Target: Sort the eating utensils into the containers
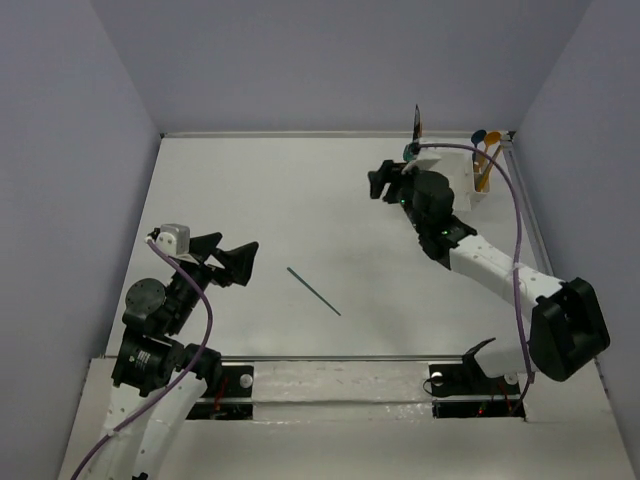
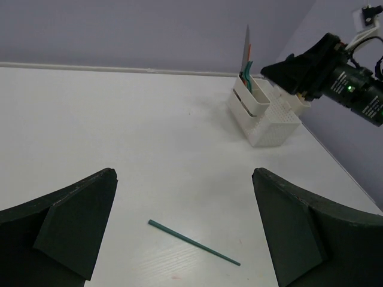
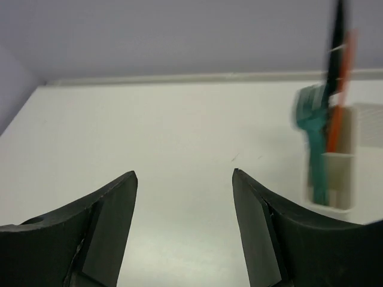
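Observation:
A lone dark teal chopstick [image 1: 313, 291] [image 2: 192, 242] lies flat on the white table. My left gripper [image 1: 235, 262] [image 2: 184, 173] hangs open just left of it, nothing between its fingers. The white caddy [image 1: 468, 182] [image 2: 264, 119] stands at the far right corner. Its near end cup [image 3: 338, 179] holds a teal fork [image 3: 311, 119], an orange chopstick [image 3: 339, 113] and an upright knife [image 1: 417, 124]. A blue spoon [image 1: 478, 137] and an orange spoon [image 1: 492, 141] stick out of its far end. My right gripper [image 1: 385, 182] [image 3: 184, 173] is open and empty, just left of the caddy.
Grey walls close the table on the left, back and right. The right arm [image 2: 335, 69] reaches in from the near right. A raised strip with both arm bases [image 1: 330, 385] runs along the near edge.

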Action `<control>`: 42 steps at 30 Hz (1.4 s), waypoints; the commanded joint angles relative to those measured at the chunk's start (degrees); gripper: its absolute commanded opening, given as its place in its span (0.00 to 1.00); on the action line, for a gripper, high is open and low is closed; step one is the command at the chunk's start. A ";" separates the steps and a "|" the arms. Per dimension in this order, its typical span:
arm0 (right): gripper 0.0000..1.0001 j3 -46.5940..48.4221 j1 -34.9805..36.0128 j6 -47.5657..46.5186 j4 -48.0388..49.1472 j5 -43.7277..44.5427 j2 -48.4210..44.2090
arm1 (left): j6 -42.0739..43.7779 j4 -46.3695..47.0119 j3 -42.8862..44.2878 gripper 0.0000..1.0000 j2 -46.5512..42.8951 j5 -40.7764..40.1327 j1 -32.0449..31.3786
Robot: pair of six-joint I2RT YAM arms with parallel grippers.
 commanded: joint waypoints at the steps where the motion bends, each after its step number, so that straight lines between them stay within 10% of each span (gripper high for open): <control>1: 0.70 4.03 11.55 -1.18 -16.20 -12.90 4.34 | 0.03 1.52 0.49 0.99 0.58 -1.43 0.26; 10: 0.66 17.39 30.72 -7.42 -42.03 -15.73 18.66 | -0.14 1.17 0.67 0.99 0.58 -2.58 1.41; 27: 0.55 30.85 32.67 -7.52 -48.31 -13.35 38.71 | -0.05 1.61 0.32 0.99 0.32 -0.91 1.41; 38: 0.02 31.38 32.67 -6.02 -49.37 -13.00 43.20 | -0.05 1.52 0.32 0.99 -0.47 -0.82 1.41; 42: 0.00 29.54 32.67 -5.23 -46.39 -10.28 40.57 | 0.03 1.52 0.32 0.99 -0.65 -0.73 1.41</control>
